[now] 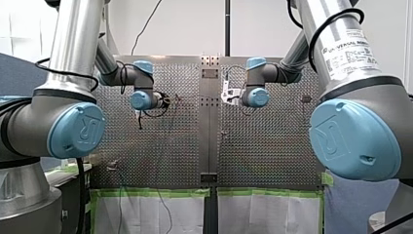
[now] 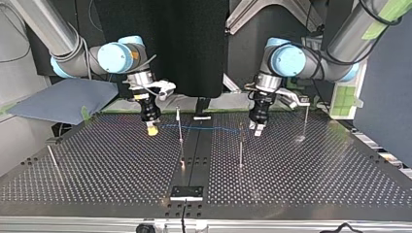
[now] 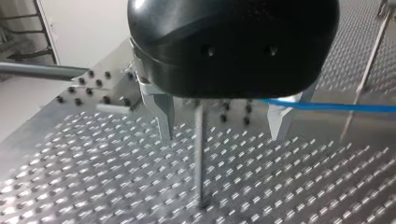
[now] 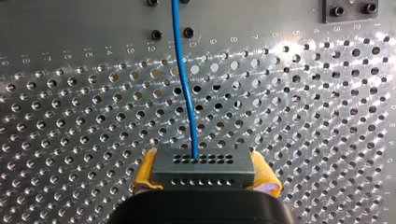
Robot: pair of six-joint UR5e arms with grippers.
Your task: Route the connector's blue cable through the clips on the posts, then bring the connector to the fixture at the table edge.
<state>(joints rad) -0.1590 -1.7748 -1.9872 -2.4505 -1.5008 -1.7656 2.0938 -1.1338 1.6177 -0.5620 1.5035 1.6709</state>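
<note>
Our right gripper (image 2: 152,128) clamps the connector (image 4: 203,167) at the top view's far left, so the cable (image 4: 184,84) runs rightward. Our left gripper (image 3: 224,133) stands wide, beside a post (image 3: 200,158), likely to guide the cable.

Near posts: one upright post (image 2: 180,127) and another post (image 2: 240,145) stand just beyond the fixture (image 2: 186,192), one on each side.
Cable: the blue cable (image 2: 204,128) is strung across both near posts, running from the connector (image 4: 203,165) clamped in my right gripper (image 4: 205,176).
Outer posts: a leaning post (image 2: 52,156) and a far upright post (image 2: 306,121), both well apart from the fixture.
Free room: bare table (image 2: 301,184) flanking the fixture.
</note>
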